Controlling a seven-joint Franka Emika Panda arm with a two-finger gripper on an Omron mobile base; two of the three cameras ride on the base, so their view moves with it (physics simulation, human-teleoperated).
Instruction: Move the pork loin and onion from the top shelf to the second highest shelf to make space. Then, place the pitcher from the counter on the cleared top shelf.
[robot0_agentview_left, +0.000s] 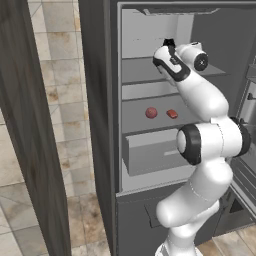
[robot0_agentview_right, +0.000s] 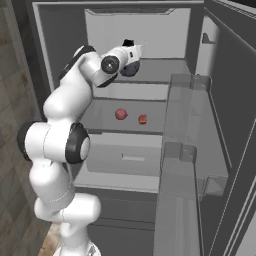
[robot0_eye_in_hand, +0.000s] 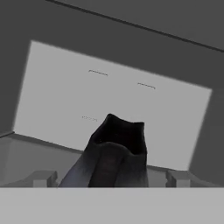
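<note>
My fingers are spread wide, one to each side of the dark grey-black glossy pitcher (robot0_eye_in_hand: 114, 153), clenching nothing; its open neck rises at the bottom centre of the hand view with the two grey pads (robot0_eye_in_hand: 42, 178) well apart at lower left and lower right. In the right base view my gripper (robot0_agentview_right: 131, 55) sits at upper centre, and the jug's bulbous body shows just beneath my wrist, on the thin grey top shelf (robot0_agentview_right: 165, 70) of the fridge. Whether its base rests flat on the board I cannot tell, since my hand covers much of it.

Looks like most of the job is done. The small round dark red onion (robot0_agentview_left: 151, 112) and the flattish red-pink pork loin (robot0_agentview_left: 172, 114) lie side by side, near each other but apart, at the centre of the left base view on the second highest shelf (robot0_agentview_left: 137, 122), one board down. The upper compartment holds only the jug, against its white back wall. The grey drawer box (robot0_agentview_left: 150, 152) below the two shelves is closed, contents hidden.

What is left, I judge: back my open fingers away from the jug without nudging it.
</note>
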